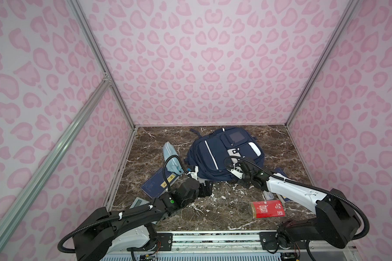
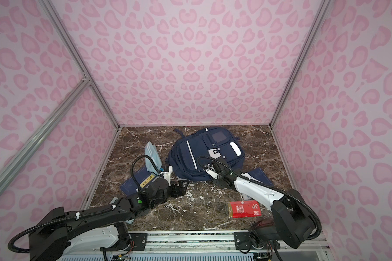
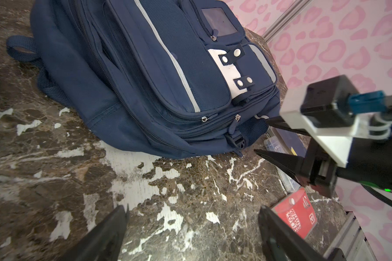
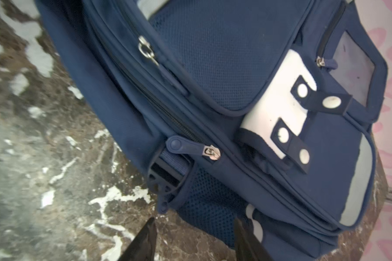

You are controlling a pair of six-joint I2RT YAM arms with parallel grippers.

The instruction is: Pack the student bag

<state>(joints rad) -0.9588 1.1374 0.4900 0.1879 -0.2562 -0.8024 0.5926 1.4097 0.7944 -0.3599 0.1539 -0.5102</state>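
Note:
The student bag (image 1: 213, 156) (image 2: 183, 156) is a navy backpack lying flat at the back middle of the marble table, its zips shut. The left wrist view shows most of the student bag (image 3: 145, 79). My left gripper (image 1: 205, 189) (image 2: 179, 188) (image 3: 193, 212) hovers just in front of the bag's near edge, open, with only bare marble between its fingers. My right gripper (image 1: 229, 168) (image 2: 208, 169) (image 4: 194, 222) is at the bag's near right corner, open, next to the mesh side pocket (image 4: 204, 203) and below a zip slider (image 4: 211, 152). It holds nothing.
A light-blue pouch (image 1: 171, 158) and a navy book with a yellow label (image 1: 156, 184) lie left of the bag. A red packet (image 1: 267, 209) lies at the front right. Another navy book (image 1: 281, 172) and a clear box (image 1: 268, 195) sit under the right arm. Pink walls close in three sides.

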